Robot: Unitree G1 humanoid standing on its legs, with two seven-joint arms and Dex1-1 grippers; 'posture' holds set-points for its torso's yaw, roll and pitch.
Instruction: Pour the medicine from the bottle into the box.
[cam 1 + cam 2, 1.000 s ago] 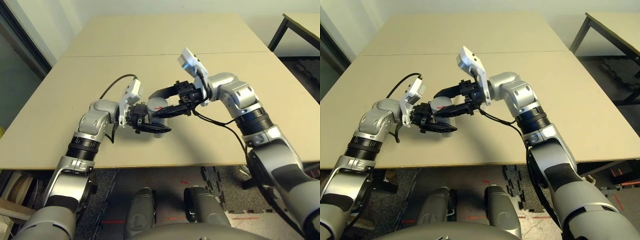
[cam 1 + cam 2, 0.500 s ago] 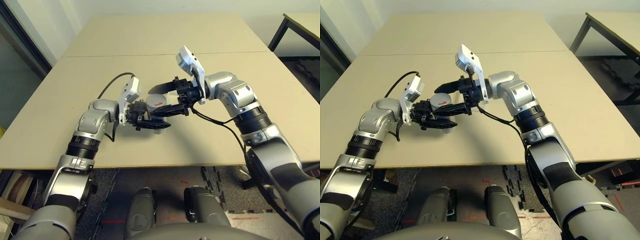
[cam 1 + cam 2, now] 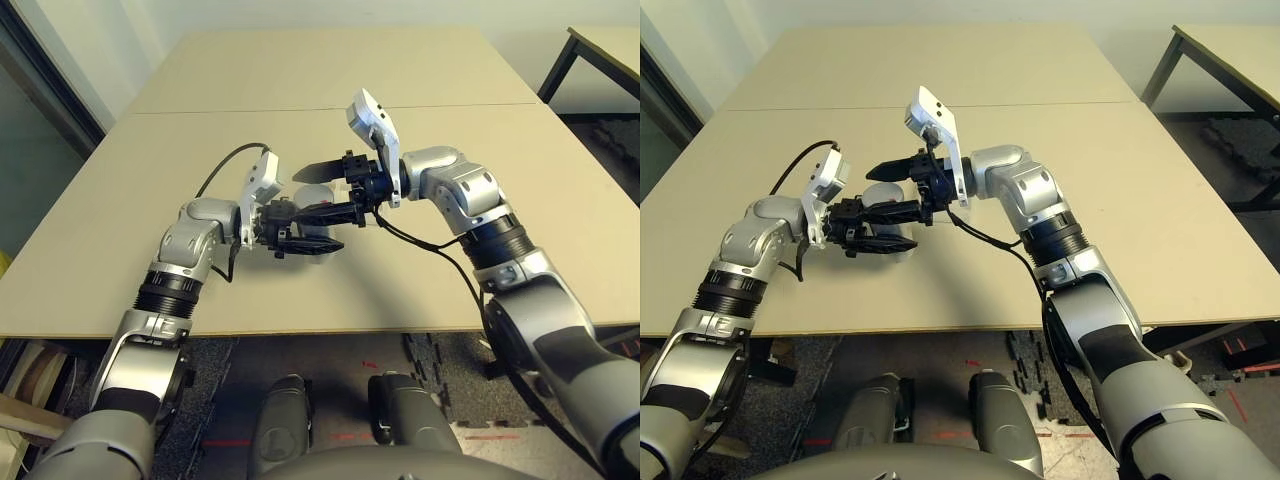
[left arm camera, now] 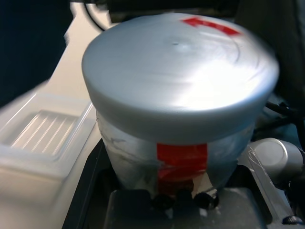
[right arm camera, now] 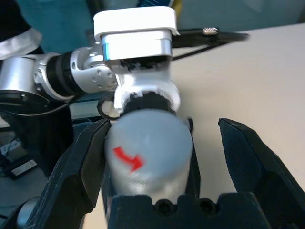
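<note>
The silver-grey bottle (image 4: 176, 90), with red tape on its side and a red arrow on its cap (image 5: 147, 152), is held above the table near the front edge. My left gripper (image 3: 300, 228) is shut on its body. My right gripper (image 3: 318, 190) reaches in from the right and is open, its two black fingers (image 5: 76, 176) standing on either side of the bottle's cap end, with a gap at one finger. The clear whitish box (image 4: 45, 136) lies on the table just beside and below the bottle, largely hidden under the grippers in the head views.
The beige table (image 3: 330, 70) stretches far behind the arms, with a seam across it. Its front edge (image 3: 330, 328) runs close below the grippers. Another table's dark leg (image 3: 555, 65) stands at the far right.
My left gripper has kept the bottle at the same height. My right gripper has moved a little to the left, so its open fingers now straddle the bottle's cap end.
</note>
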